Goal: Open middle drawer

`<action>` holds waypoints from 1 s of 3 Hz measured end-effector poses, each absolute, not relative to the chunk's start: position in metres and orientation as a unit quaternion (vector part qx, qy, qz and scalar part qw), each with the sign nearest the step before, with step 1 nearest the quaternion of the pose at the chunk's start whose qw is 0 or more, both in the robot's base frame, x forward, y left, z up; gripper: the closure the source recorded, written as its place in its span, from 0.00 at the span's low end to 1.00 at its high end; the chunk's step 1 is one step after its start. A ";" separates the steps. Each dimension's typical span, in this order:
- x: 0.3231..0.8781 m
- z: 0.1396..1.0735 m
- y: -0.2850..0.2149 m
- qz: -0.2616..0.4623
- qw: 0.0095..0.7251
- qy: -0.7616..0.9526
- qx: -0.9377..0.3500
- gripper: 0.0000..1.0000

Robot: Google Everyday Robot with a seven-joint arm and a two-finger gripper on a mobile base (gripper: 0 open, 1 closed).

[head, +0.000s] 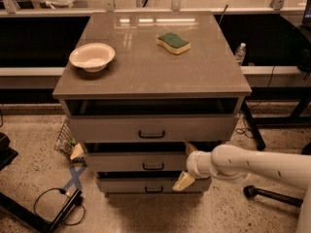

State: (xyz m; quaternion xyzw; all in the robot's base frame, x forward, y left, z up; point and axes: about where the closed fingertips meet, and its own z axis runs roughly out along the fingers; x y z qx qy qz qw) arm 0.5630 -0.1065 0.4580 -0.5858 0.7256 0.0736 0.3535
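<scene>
Drawers stacked three high fill the front of a cabinet under a grey-brown worktop (146, 74). On the worktop a pale bowl (92, 57) sits near the left edge, well apart from a green and yellow sponge (173, 42) toward the back right. The middle drawer (121, 162) lies between the top drawer (112, 128), whose front is taller and wider, and the narrower bottom drawer (126, 185). It has a small black bar handle (153, 166) at its centre and a dark gap along its upper edge. The white arm (252, 165) reaches in from the right, and the gripper (187, 164) is at the right end of the middle drawer's front, beside the handle. Its tan fingers (184, 181) are spread apart, one at the front's upper edge and one at its lower edge; whether they press on it cannot be told. A water bottle (240, 54) stands behind the cabinet at the right, and a blue tape cross (74, 176) marks the speckled floor at the left.
</scene>
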 end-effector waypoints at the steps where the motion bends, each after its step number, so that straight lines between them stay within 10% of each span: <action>1: 0.576 0.438 -0.091 0.058 0.313 0.722 -0.614 0.00; 3: 0.580 0.438 -0.089 0.066 0.315 0.721 -0.613 0.15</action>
